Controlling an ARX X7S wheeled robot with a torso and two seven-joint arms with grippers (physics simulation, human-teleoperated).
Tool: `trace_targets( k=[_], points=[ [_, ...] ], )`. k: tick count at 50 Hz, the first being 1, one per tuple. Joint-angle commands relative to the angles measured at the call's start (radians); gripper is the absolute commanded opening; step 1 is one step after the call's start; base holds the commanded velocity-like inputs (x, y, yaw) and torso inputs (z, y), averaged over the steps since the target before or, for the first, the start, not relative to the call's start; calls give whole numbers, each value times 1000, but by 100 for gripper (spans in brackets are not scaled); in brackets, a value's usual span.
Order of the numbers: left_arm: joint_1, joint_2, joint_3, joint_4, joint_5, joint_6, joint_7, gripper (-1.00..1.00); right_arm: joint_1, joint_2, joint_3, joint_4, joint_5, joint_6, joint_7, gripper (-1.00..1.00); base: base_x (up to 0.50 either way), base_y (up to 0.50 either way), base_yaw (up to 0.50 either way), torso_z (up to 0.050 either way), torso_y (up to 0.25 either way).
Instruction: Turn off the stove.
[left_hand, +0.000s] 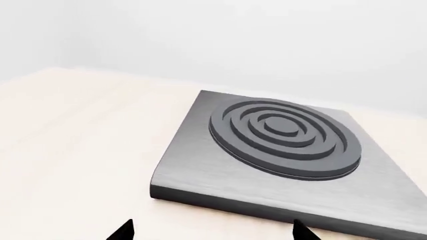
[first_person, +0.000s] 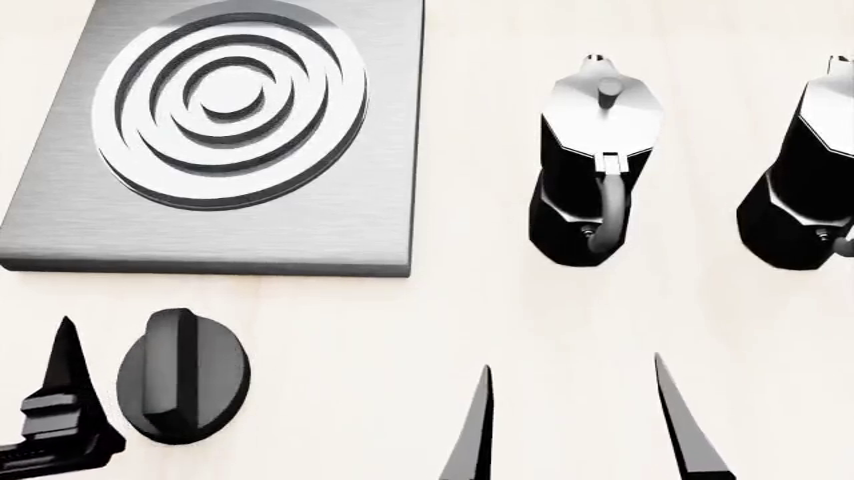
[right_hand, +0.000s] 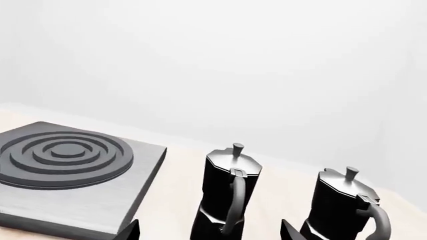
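In the head view the stove (first_person: 227, 140), a flat grey metal plate with a ringed round burner, fills the upper left of the frame on a pale wooden table (first_person: 441, 320). Its black ridged knob (first_person: 183, 376) lies apart from the plate, just below its front edge at the lower left. The left gripper (first_person: 60, 420) sits at the lower left corner, just beside the knob, with only one finger showing there; the left wrist view shows its two tips spread apart and grasping nothing. The right gripper (first_person: 574, 425) is at the bottom centre, fingers parted and empty. Two moka pots stand upright at the upper right, the nearer one (first_person: 597, 165) in full view, the other (first_person: 811, 170) cut by the right edge
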Motion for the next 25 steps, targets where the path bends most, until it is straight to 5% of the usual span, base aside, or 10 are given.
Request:
trace_targets(
  k=[1,25],
  points=[
    [18,-4,-43,44,-55,-8,59,100,7,-10,30,16,-28,-18,-17,100,0,0,0,0,0],
    [19,-27,-58,112,-101,-7,64,100,93,-2,30,-29,-28,76,-45,100,0,0,0,0,0]
  ],
)
